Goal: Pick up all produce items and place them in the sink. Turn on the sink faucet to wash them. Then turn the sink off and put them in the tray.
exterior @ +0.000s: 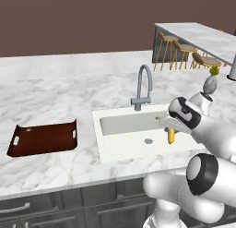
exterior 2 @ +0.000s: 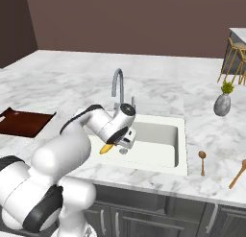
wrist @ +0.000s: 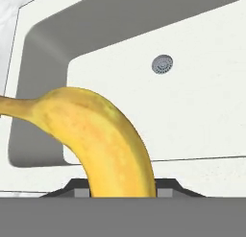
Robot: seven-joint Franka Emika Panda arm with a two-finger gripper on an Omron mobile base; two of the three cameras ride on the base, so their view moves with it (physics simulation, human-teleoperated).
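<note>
One fruit: the banana (wrist: 103,140) is hanging clamped between the jaws, above the sink (exterior: 120,125).
Gripper (exterior: 171,130): it is pointing down over the basin, so a release would drop the fruit inside.
Faucet (exterior: 143,87): its spout is arching over the basin, ready for washing.
Tray (exterior: 44,138): it is waiting on the counter (exterior: 55,93), well left of the sink.

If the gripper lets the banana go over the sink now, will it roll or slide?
The banana is curved, so it will probably rock onto its side rather than roll far. Its smooth skin and the sink's smooth white floor suggest a short slide. The gripper holds it without visible sagging, so it seems stiff.
</note>
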